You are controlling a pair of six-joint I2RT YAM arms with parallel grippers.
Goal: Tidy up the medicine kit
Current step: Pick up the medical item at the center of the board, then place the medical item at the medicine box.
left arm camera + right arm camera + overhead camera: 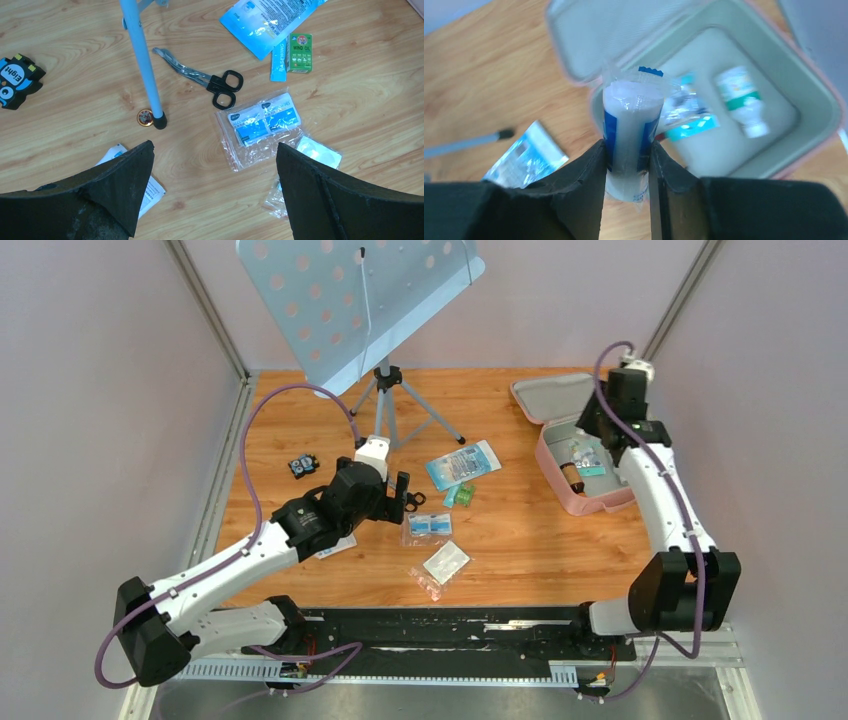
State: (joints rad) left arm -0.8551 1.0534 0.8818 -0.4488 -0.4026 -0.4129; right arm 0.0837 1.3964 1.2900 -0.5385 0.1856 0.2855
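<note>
The pink medicine kit [560, 496] lies open at the back right, its grey-lined lid [548, 396] flat behind it. My right gripper [626, 150] hangs over the kit's near-left rim [819, 102], shut on a white roll with blue bands in clear wrap [631, 115]. Inside the kit sit a white bottle with a green label [741, 97] and a blue packet [686, 117]. My left gripper [215, 145] is open above bare wood at mid-table, holding nothing. In the top view the right gripper [606, 426] is above the kit and the left gripper [408, 496] is beside the loose packets.
A blue perforated stand [385, 405] stands on tripod legs at the back. Black-handled scissors [210, 82], a green Wind Oil box [300, 52], a blue pouch [265, 20], two clear bags of packets [265, 122], a white sachet [152, 192], a small round tin [145, 117] and a black toy [15, 80] lie around.
</note>
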